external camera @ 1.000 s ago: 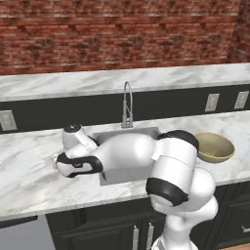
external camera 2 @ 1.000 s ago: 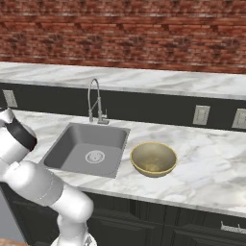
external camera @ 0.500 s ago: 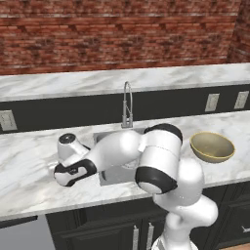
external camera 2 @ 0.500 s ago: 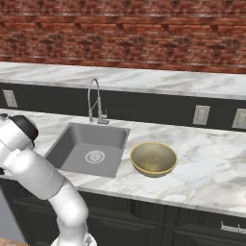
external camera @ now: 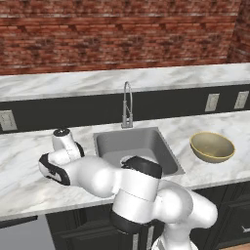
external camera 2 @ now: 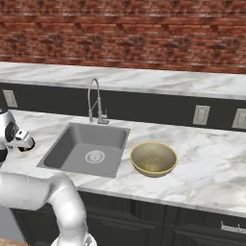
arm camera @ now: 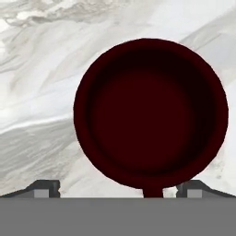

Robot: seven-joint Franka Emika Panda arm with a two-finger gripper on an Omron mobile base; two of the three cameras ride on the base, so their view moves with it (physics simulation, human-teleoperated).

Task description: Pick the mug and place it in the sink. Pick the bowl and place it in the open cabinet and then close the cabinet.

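Hovering wide open with nothing held, the gripper [arm camera: 117, 188] looks into the empty mug [arm camera: 150, 114]; base views show the bowl [external camera 2: 153, 158] and sink [external camera 2: 86, 150] empty.

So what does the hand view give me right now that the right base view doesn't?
Hand view alone: the mug seen straight down into its dark inside, upright on the counter, with the open tool tips standing apart at either side of its near rim, not touching it.

Right base view alone: the sink with its faucet, and the bowl on the counter just right of the sink.

Shared: the white marble counter.
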